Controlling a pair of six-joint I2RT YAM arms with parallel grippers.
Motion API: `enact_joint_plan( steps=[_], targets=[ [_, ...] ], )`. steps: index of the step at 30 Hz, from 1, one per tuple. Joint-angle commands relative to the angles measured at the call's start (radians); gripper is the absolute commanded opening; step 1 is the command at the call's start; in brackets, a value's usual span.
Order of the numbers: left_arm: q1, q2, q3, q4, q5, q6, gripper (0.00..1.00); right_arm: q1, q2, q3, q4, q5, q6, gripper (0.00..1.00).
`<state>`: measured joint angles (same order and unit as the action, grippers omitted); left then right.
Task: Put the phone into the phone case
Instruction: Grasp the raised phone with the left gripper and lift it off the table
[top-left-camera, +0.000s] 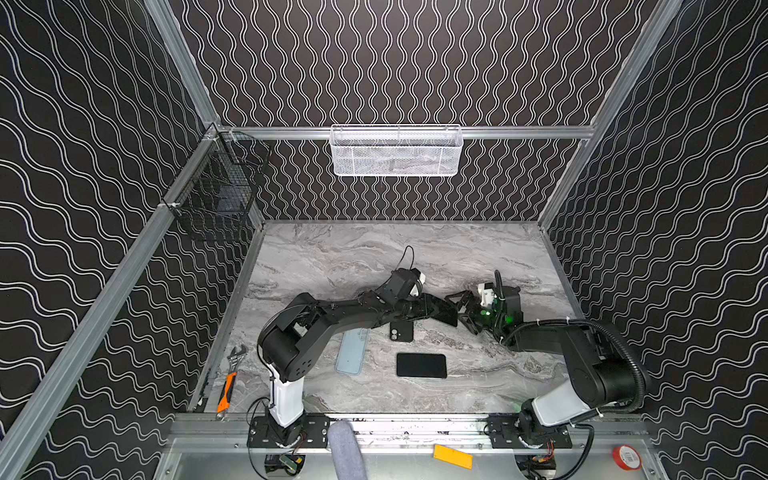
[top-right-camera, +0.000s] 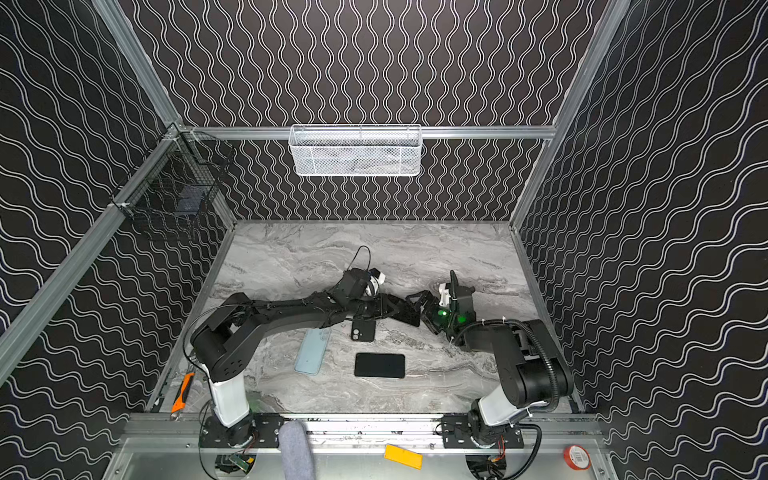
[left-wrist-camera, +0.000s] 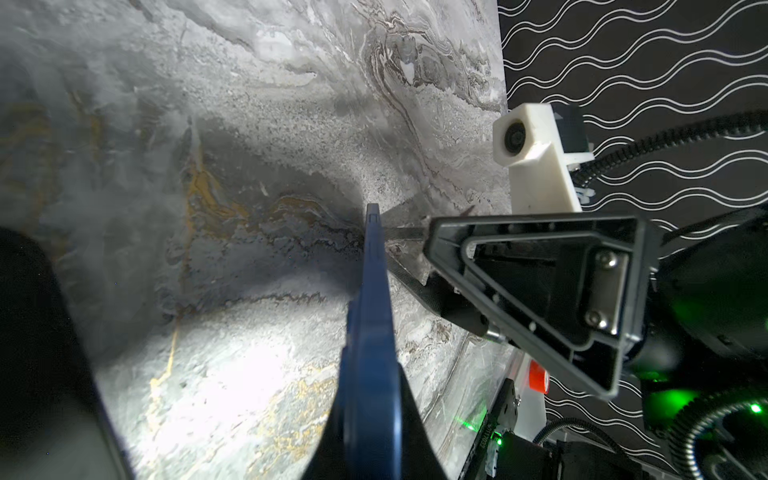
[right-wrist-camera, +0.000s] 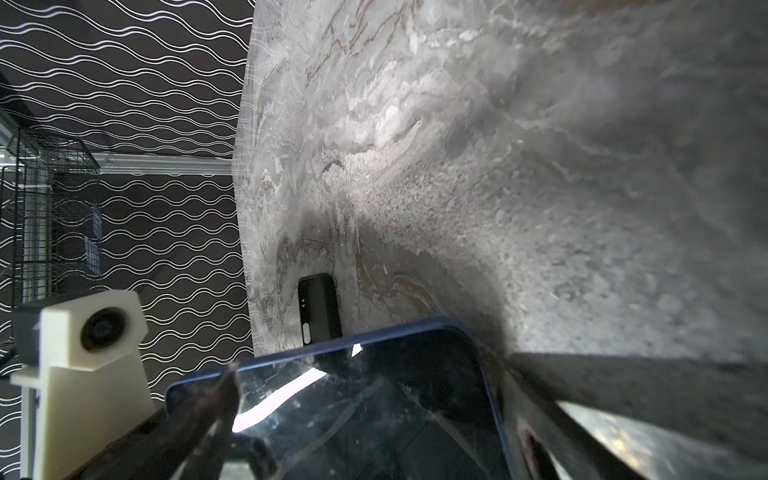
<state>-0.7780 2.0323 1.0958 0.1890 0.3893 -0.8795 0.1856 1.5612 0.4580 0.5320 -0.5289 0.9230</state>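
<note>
A dark phone with a blue rim (top-left-camera: 446, 318) (top-right-camera: 405, 313) hangs above the middle of the table, and my left gripper (top-left-camera: 434, 311) (left-wrist-camera: 370, 415) is shut on it. In the left wrist view the phone (left-wrist-camera: 372, 311) stands edge-on between the jaws. My right gripper (top-left-camera: 462, 312) (right-wrist-camera: 374, 395) faces it from the right with its jaws spread wide. In the right wrist view the phone's glossy screen (right-wrist-camera: 353, 415) lies between its fingers (right-wrist-camera: 216, 399), and I cannot tell whether they touch it. A pale blue phone case (top-left-camera: 351, 351) (top-right-camera: 311, 351) lies flat beneath the left arm.
A black phone-shaped item with a camera corner (top-left-camera: 401, 331) (right-wrist-camera: 320, 307) and a flat black slab (top-left-camera: 421, 365) lie near the case. A wrench (top-left-camera: 237, 353) and an orange cutter (top-left-camera: 226, 392) sit at the left edge. A white mesh basket (top-left-camera: 395, 151) hangs on the back rail and a black wire basket (top-left-camera: 216, 187) on the left.
</note>
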Motion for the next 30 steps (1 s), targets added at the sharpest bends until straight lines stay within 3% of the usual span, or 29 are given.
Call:
enact_joint_plan(
  steps=[1,7,15,20,26,30],
  targets=[
    [0.001,-0.019,0.012,-0.005,-0.018,0.044,0.03,-0.018,-0.016,0.001,-0.147,0.020,-0.007,0.99],
    [0.015,-0.069,0.029,-0.057,-0.016,0.092,0.00,-0.099,-0.180,0.021,-0.209,-0.042,-0.064,0.99],
    [0.085,-0.181,0.141,-0.321,-0.017,0.271,0.00,-0.104,-0.406,0.231,-0.638,0.106,-0.366,0.99],
    [0.156,-0.248,0.216,-0.510,0.060,0.384,0.00,-0.103,-0.542,0.234,-0.638,-0.024,-0.458,1.00],
    [0.222,-0.376,0.254,-0.625,0.145,0.438,0.00,-0.103,-0.587,0.207,-0.605,-0.160,-0.401,0.99],
    [0.246,-0.417,0.270,-0.652,0.272,0.455,0.00,-0.103,-0.611,0.168,-0.520,-0.257,-0.385,1.00]
  ],
)
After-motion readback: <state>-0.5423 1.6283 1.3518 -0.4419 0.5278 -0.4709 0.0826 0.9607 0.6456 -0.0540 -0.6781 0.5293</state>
